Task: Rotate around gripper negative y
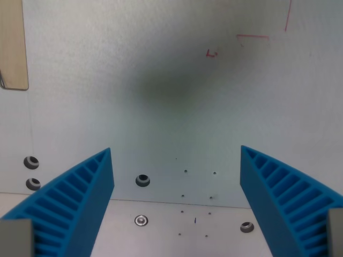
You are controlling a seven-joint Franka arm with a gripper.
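Observation:
My gripper [176, 152] is open, with nothing between its two blue ribbed fingers. One finger [75, 206] rises from the wrist view's lower left, the other finger [284, 201] from the lower right. Below them lies a pale grey-white table surface [171, 107], with a soft dark shadow at its middle. I hold no object and touch nothing.
A light wooden board [13, 45] lies at the wrist view's upper left edge. Thin red pen marks [252, 37] sit at the upper right. Bolt holes [142, 180] and a screw [141, 220] dot the plate near a seam in the lower part.

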